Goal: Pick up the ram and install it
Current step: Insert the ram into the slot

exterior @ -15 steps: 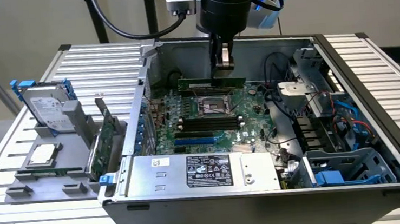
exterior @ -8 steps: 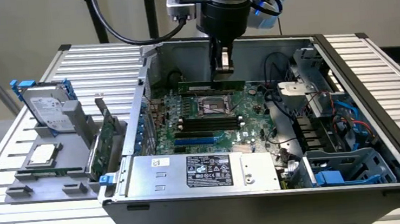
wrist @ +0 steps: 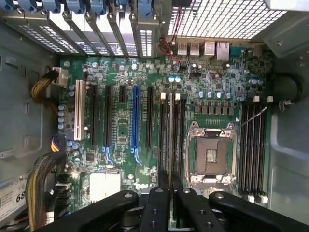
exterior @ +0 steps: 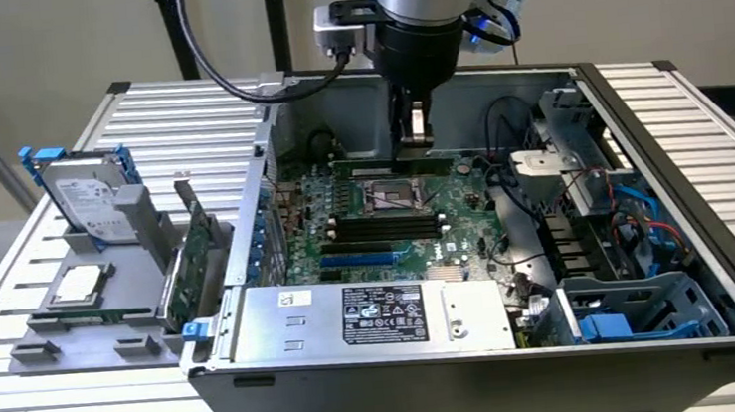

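Closed narrow on ram (exterior: 402, 164), pincer (exterior: 417, 140) gripping its top edge at the middle. Held level at 12 o'clock of socket (exterior: 391, 196) in exterior view, well above near slots; no contact. Likely light, stiff, thin, fragile: best taken by bare long edge, off chips. Reaching straight down into case (exterior: 681, 139), wrist vertical.

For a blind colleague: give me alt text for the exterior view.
The robot arm's gripper holds the long, thin green ram stick inside an open grey computer case, well above the green motherboard. A silver hard drive stands outside, at the exterior view's left.
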`<state>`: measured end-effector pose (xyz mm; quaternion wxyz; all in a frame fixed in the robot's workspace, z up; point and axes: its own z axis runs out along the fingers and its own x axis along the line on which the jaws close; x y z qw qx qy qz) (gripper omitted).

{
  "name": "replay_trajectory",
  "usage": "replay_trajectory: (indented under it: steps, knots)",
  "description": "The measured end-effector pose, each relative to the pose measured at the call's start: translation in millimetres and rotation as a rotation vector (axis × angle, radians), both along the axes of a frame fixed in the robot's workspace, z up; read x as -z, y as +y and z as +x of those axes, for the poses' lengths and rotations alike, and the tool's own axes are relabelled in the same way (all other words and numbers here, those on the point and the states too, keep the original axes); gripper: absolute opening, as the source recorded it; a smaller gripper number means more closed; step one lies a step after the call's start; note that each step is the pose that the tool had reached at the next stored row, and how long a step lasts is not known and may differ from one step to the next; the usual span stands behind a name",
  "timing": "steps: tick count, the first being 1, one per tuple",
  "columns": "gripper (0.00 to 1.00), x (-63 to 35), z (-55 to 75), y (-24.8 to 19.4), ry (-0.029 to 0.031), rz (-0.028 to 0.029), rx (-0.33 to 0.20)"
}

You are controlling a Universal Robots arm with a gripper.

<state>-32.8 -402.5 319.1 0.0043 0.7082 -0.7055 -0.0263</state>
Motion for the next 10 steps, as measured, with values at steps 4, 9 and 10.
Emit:
replay_trajectory:
  steps: [4, 9, 10]
  knots:
    - [0.0, 7.3, 1.2, 0.3, -0.0001, 0.0001, 0.0]
    - [0.0, 16.3, 1.2, 0.5, 0.0, 0.0, 0.002]
    - [0.0, 18.2, 1.2, 0.6, 0.0, 0.0, 0.004]
